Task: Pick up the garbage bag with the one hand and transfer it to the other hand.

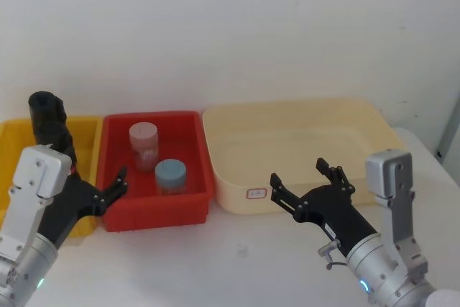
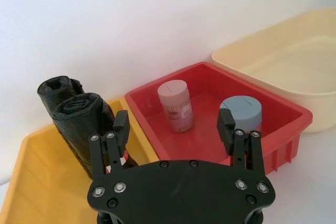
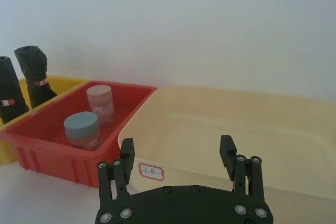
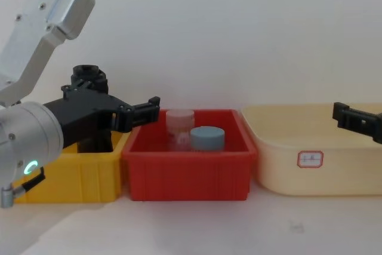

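Your left pincer [image 2: 174, 124] hangs with its fingers apart above the wall between the yellow bin [image 2: 37, 150] and the red bin [image 2: 286, 142]. Your right pincer [image 3: 176, 148], also spread, hovers before the cream tub [image 3: 294, 129]. The garbage bag [image 2: 79, 121] stands upright in the yellow bin, just beyond one left finger, with a second black roll [image 2: 55, 88] behind it.

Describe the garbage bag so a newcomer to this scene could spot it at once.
Three bins sit in a row: the yellow bin at the robot's left, the red bin, the cream bin. Two black rolls stand in the yellow one. The garbage bag is the taller, thicker, straight-sided roll; the slimmer roll beside it widens toward its base.
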You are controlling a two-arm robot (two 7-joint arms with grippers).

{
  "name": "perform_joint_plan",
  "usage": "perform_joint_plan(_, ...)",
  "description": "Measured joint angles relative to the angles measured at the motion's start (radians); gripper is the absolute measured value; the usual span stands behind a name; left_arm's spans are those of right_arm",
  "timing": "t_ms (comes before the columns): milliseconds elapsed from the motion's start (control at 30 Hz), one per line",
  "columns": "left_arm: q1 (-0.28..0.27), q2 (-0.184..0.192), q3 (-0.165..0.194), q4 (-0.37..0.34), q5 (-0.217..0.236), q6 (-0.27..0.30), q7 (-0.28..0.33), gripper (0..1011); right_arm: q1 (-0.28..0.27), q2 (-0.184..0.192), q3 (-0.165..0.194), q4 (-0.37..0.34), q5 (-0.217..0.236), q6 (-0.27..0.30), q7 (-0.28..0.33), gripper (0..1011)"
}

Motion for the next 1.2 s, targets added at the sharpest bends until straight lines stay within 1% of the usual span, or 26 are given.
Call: perform_joint_plan(1200,0.0,0.0,0.0,0.0,0.0,0.0,0.0,1001,0.0,0.0,0.0,0.0,0.0,0.0,0.0,1000)
